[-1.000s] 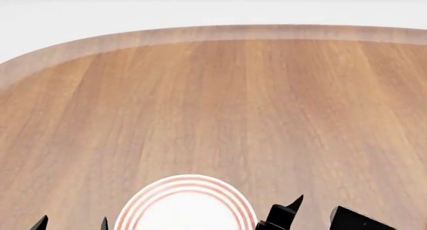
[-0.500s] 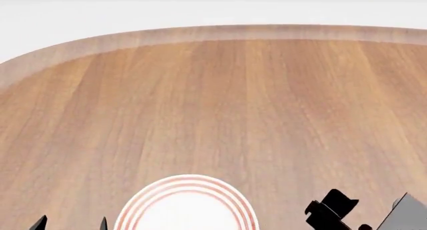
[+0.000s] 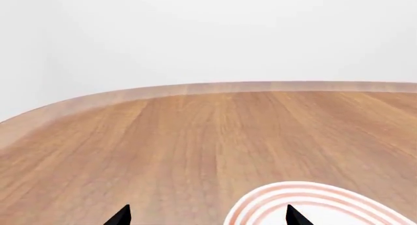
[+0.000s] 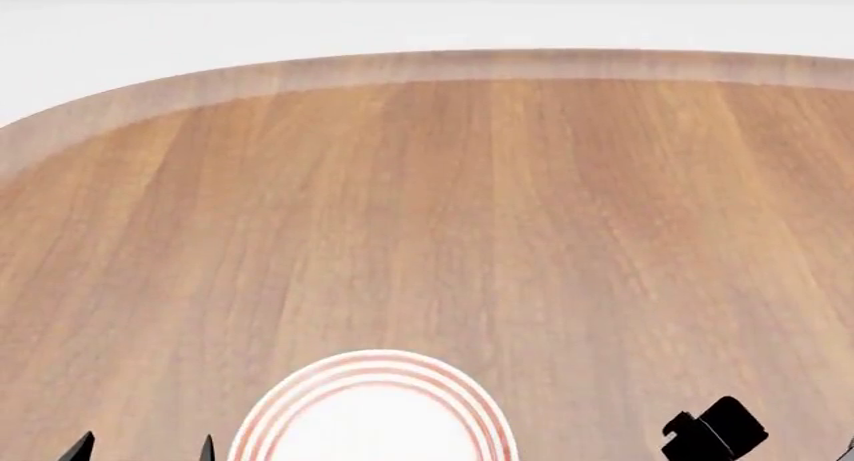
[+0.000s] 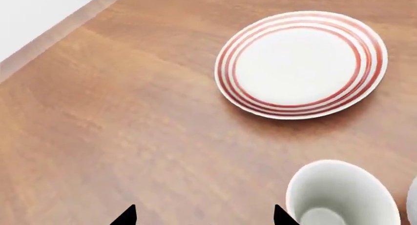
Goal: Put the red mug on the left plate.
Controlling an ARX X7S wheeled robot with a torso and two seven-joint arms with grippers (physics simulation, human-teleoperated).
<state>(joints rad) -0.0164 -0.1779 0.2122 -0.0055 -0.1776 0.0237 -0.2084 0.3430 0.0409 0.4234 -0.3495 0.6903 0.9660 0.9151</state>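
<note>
Search, not carrying, seems to be the step in hand: the red mug shows in none of the three views, so where it stands cannot be told, and it is not yet on any plate.

The head view looks over a bare stretch of wooden counter, with one red-ringed plate at the near edge of the picture. The left jaws sit just beside its left rim. In the left wrist view the same plate lies ahead of that arm, one black fingertip over its rim. The left jaws are spread wide and hold nothing. Lying closest to the left arm, this is probably the left plate, and the arm looks parked there out of the way.

Only a black part of the right arm shows in the head view, low at the right. Its wrist camera looks down at a second view of a ringed plate, bare, with a plain white mug near it but apart. Whether this is the same plate or its twin cannot be told. The right jaws are spread too, empty, and aimed at bare wood beside the white mug. That arm likely hangs high so as to survey the counter for the mug.
</note>
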